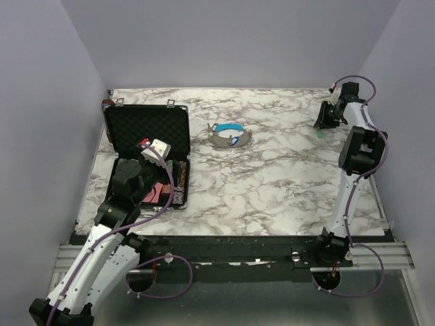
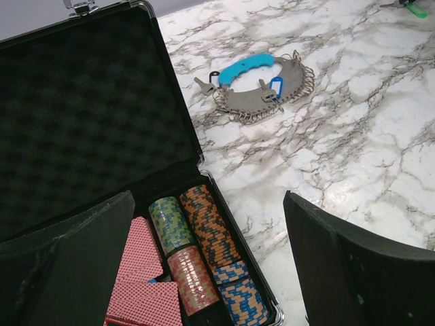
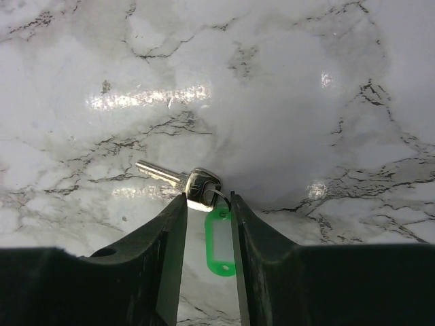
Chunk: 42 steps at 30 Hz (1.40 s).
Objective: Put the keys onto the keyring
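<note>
The keyring (image 1: 230, 136) lies on the marble at back centre, a grey loop with a bright blue segment (image 2: 245, 68) and small keys hanging on it, one with a blue tag (image 2: 275, 85). At the far right my right gripper (image 1: 323, 122) is down at the table. In its wrist view the right gripper (image 3: 208, 198) is partly open, closing on a silver key (image 3: 201, 187), whose blade points left. The key's green tag (image 3: 219, 241) lies between the fingers. My left gripper (image 2: 207, 204) hangs wide open above the open case, holding nothing.
The black foam-lined case (image 1: 146, 129) stands open at the left. It holds rows of poker chips (image 2: 207, 231) and red-backed cards (image 2: 143, 272). The back wall runs behind the keyring, and the side wall stands close to the right arm (image 1: 357, 156).
</note>
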Each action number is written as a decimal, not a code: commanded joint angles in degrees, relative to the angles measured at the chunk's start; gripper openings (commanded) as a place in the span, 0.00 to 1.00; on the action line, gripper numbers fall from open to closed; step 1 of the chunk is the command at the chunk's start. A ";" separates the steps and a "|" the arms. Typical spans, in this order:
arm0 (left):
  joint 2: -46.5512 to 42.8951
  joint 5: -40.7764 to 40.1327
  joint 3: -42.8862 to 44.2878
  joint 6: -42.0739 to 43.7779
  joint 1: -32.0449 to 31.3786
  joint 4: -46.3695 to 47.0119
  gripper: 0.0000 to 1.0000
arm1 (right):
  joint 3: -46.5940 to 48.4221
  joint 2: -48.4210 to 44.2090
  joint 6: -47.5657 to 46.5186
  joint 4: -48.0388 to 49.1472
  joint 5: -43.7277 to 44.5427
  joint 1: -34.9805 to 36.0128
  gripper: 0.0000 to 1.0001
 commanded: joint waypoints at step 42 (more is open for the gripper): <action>-6.14 13.42 -3.73 -9.90 2.22 9.68 0.99 | -28.82 -31.36 -12.49 8.96 -19.09 0.00 0.00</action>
